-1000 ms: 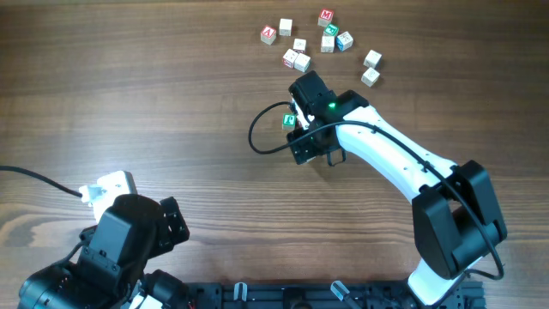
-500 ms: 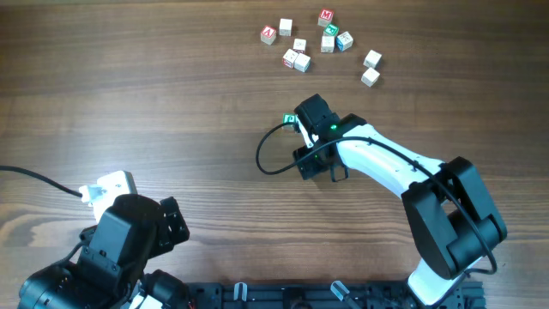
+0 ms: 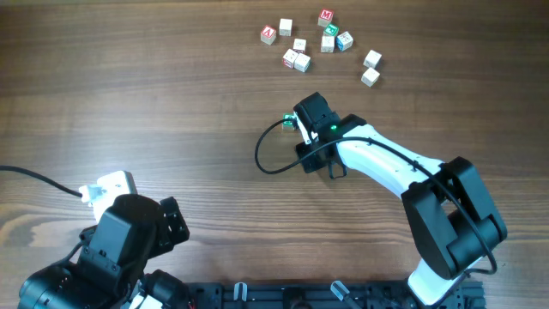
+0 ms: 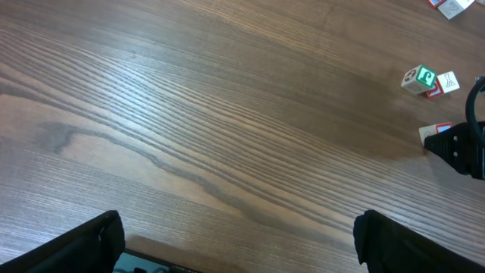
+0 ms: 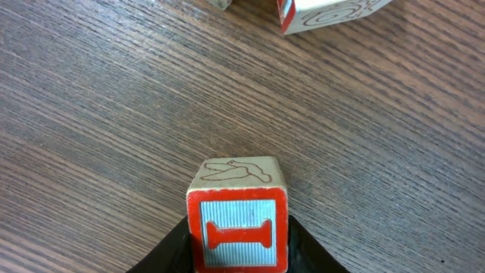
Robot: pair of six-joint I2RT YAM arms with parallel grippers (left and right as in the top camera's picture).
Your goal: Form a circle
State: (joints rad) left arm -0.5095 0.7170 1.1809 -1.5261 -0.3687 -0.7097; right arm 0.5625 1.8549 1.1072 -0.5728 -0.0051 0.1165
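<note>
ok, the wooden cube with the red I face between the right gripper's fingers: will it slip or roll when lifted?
Probably stiff and light: the I cube looks like small solid wood with crisp edges. Unlikely to roll, since its faces are flat. Its smooth sides might slip, though the fingers of the right gripper flank it squarely.

Near cube: a pale wooden cube with a red-framed striped face and red letter I (image 5: 237,231) is showing a line drawing on its top.
End effector: the right end effector (image 5: 237,246) is pressing dark fingers (image 5: 173,246) against both cube sides.
Far cube: a second pale wooden cube with a red edge (image 5: 326,11) is lying at the top edge, well apart.
Table: the brown wood-grain table (image 5: 91,114) is filling the rest.
</note>
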